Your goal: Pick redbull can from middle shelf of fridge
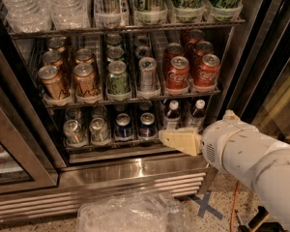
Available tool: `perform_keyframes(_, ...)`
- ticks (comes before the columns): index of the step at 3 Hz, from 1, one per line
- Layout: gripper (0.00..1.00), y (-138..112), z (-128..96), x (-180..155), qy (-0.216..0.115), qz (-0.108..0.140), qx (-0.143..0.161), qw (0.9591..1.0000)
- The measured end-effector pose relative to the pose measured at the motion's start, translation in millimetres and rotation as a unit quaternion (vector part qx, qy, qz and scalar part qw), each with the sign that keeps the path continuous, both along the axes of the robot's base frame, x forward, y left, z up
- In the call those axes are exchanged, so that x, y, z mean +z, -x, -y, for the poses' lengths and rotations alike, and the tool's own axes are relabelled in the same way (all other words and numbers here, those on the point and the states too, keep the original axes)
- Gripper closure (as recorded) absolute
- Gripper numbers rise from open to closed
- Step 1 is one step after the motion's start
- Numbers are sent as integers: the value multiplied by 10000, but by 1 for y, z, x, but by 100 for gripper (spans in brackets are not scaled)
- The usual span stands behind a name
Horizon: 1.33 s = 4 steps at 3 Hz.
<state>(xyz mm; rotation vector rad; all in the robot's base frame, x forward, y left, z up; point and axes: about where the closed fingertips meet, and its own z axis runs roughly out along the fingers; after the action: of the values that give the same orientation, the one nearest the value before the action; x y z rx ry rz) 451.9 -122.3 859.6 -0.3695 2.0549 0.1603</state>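
Fridge [135, 175] door open. Redbull can [147, 74] stands upright at the front of its lane on the middle shelf [135, 100], between the green can [118, 77] on its left and the front Coca-Cola can [177, 73] on its right. Gold cans [52, 81] fill the lanes further left. Pincer [165, 137] sits low, in front of the lower rack, just beside the small bottles [171, 112] and right of the blue cans [123, 124]. It is below and right of the redbull can, well apart from it, tip pointing left. Released or clenched: cannot tell. Nothing seen in its grasp. Crumpled clear plastic [130, 214] lies on the floor before the steel base.
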Motion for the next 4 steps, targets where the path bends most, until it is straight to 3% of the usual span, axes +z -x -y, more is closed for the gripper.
perform_keyframes(2, 0, -6, -1, 6, -153, 194, -187, 9995)
perform_keyframes(3, 0, -13, -6, 18, -418, 498, -471, 9968)
perform_keyframes(4, 0, -21, -12, 38, -647, 909, -713, 9912)
